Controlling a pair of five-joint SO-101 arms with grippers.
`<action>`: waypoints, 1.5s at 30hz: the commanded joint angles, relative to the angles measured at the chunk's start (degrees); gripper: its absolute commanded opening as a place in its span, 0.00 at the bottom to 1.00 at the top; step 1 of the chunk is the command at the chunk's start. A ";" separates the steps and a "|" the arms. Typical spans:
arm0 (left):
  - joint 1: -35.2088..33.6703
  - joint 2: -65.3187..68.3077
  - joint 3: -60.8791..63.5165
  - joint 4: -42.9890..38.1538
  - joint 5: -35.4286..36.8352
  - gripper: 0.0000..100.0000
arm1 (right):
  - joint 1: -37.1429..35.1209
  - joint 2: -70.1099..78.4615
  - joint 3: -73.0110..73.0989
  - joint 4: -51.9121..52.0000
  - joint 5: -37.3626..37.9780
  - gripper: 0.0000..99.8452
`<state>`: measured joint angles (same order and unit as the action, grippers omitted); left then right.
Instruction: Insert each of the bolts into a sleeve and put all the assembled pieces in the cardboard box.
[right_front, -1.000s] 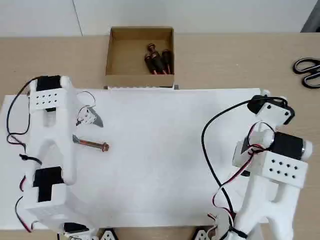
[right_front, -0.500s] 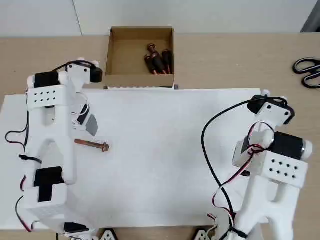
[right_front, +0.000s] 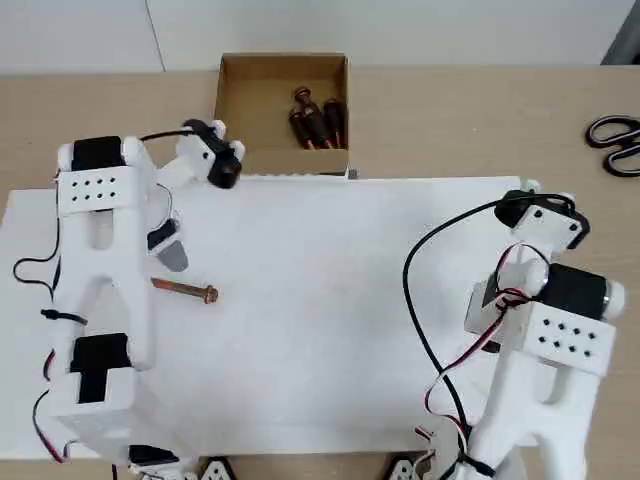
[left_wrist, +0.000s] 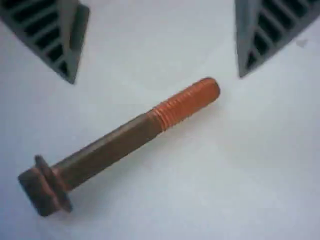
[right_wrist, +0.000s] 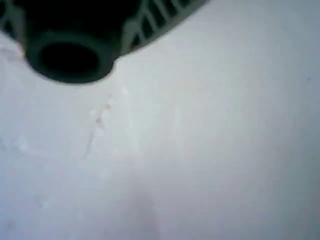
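Note:
A rusty bolt (right_front: 185, 290) lies on the white sheet (right_front: 330, 300) at the left, its hex head pointing toward the middle. My left gripper (right_front: 169, 249) hangs open just above its threaded end. In the left wrist view the bolt (left_wrist: 120, 145) lies flat below the two spread grey fingers (left_wrist: 50, 35), untouched. My right gripper (right_wrist: 75, 25) is shut on a black sleeve (right_wrist: 70, 57), whose open end hovers close over the sheet. The cardboard box (right_front: 245, 100) at the back holds three assembled pieces (right_front: 316, 118).
Scissors (right_front: 615, 142) lie on the wooden table at the far right. The right arm (right_front: 540, 320) stands over the sheet's right edge with its cable looping toward the middle. The sheet's centre is bare.
The left arm's wrist has turned and its camera has swung toward the box, while its gripper settled lower over the bolt's threaded end. The right arm has kept still.

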<state>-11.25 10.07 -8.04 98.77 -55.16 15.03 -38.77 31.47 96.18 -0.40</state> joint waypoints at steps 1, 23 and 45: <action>-1.05 -2.99 0.04 1.76 -8.79 0.20 | 0.48 -1.27 -0.26 -0.66 0.70 0.00; 4.48 -2.81 7.16 1.76 -26.55 0.20 | 0.48 -1.01 -0.26 -0.75 0.70 0.00; 5.36 11.96 1.36 0.26 -29.45 0.20 | 0.31 -0.92 -0.26 -0.75 0.70 0.00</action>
<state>-5.89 21.23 -3.74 98.68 -76.53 15.03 -38.77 31.47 96.18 -0.40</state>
